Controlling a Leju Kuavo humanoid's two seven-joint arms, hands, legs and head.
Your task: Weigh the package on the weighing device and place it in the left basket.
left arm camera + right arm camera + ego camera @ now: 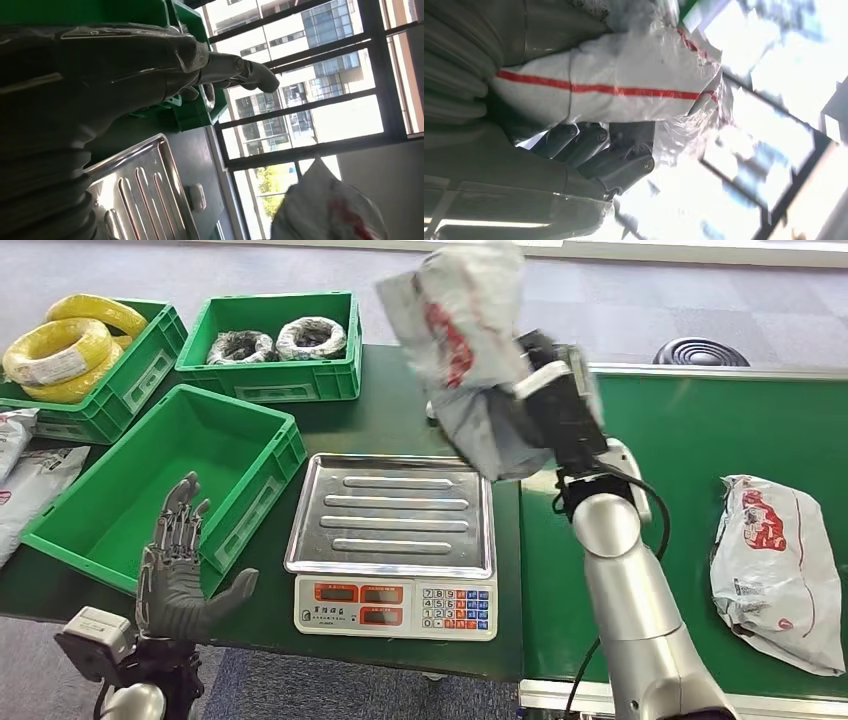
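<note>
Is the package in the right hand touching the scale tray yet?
Apart. Head view: the package in the right hand hangs above the bare scale tray.

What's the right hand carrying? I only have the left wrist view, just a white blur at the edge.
Observer: A white plastic package with red print, gripped by the right hand and raised in the air beyond the scale tray.
Operator: Tray empty?
Observer: Yes, nothing lies on it in the head view.
Operator: Left basket?
Observer: The nearest green basket sits left of the scale, nothing in it; the left hand hovers at its near edge, fingers spread, holding nothing.
Operator: More packages?
Observer: One more lies on the green belt to the right.
</note>
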